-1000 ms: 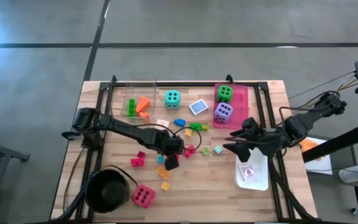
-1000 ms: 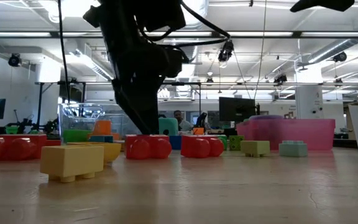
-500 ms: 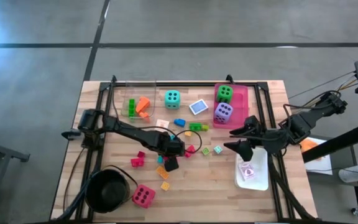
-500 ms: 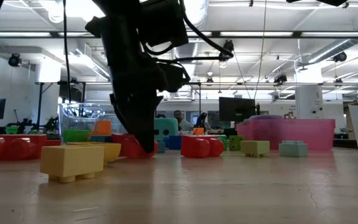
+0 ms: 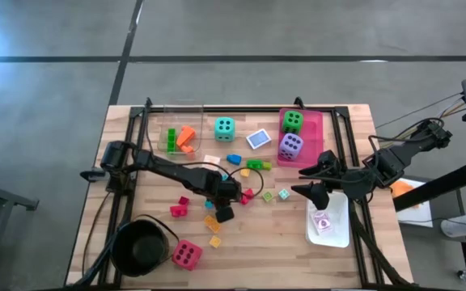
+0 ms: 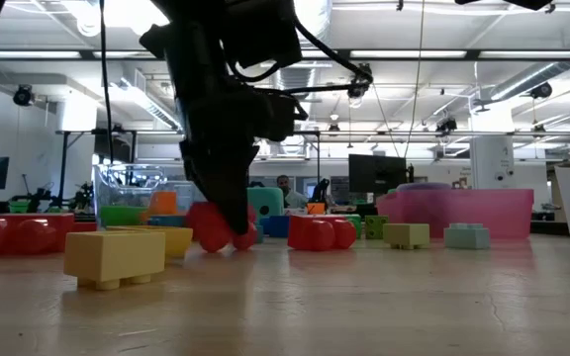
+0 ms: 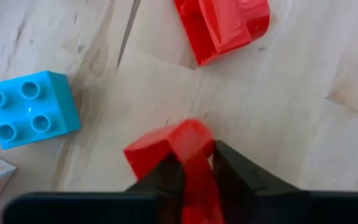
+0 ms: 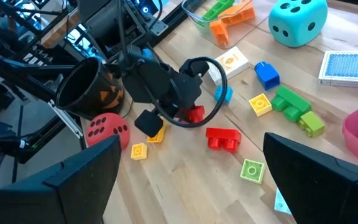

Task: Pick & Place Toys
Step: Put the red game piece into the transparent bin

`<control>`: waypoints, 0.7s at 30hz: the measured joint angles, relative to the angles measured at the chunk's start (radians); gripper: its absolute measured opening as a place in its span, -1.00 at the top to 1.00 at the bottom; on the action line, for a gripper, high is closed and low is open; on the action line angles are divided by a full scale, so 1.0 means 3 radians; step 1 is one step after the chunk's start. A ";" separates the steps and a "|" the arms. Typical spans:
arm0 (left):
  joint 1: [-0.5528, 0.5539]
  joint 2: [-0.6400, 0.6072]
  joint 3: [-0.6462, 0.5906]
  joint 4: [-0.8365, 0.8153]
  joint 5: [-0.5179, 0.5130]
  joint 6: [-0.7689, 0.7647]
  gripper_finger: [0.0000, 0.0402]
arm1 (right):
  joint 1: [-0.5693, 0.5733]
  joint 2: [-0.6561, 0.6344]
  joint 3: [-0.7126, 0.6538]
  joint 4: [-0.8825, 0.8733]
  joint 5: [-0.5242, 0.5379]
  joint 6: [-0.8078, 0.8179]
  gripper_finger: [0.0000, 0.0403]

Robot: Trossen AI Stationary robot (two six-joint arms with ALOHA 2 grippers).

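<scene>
Bench [image 5: 354, 129]: wooden top, toys scattered over its middle.

Pink tray [image 5: 311, 121], far right part of the bench: holds the green die [image 5: 292, 121] and purple die [image 5: 290, 146], apparently already sorted there.

Black pot [image 5: 141, 246], near left corner, with the pink-red die [image 5: 186, 255] just beside it. Teal die [image 5: 224, 127] sits loose toward the far edge, beside the clear tray [image 5: 176, 133] that holds green and orange pieces.

White tray [image 5: 330, 222], near right part of the bench: a small card lies in it.

Left arm reaches in from the left edge to the bench middle. Left pincer [image 7: 194, 163]: fingers closing on a red block [image 7: 173, 146]; the wrist view shows it between the two dark tips. In the low view the block [image 6: 211, 227] sits tilted at the fingertips, down at the wood. Judgement: pick being made, lift not yet started. Grip is on one end only, so the piece may swing.

Right pincer [image 5: 314, 179]: jaws wide apart, empty, waiting by the right edge above the white tray.

Loose near the grasp: second red block [image 7: 225, 25], blue block [image 7: 27, 109].
</scene>
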 joint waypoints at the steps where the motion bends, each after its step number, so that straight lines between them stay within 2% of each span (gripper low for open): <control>1: 0.0000 -0.0001 0.0003 -0.0004 0.0020 -0.0009 0.75 | 0.0000 0.0000 0.0000 0.0001 0.0000 0.0000 -0.91; 5: 0.0004 -0.0008 0.0013 -0.0031 0.0057 -0.0024 0.93 | 0.0000 0.0000 0.0000 0.0001 0.0000 -0.0001 -0.91; 15: 0.0020 -0.0050 0.0100 -0.0101 0.0068 -0.0101 0.94 | 0.0000 0.0000 0.0000 0.0001 0.0000 0.0001 -0.91; 21: 0.0156 -0.0312 0.0134 -0.0138 0.0054 -0.0191 0.95 | 0.0000 0.0001 0.0000 0.0010 0.0026 0.0003 -0.91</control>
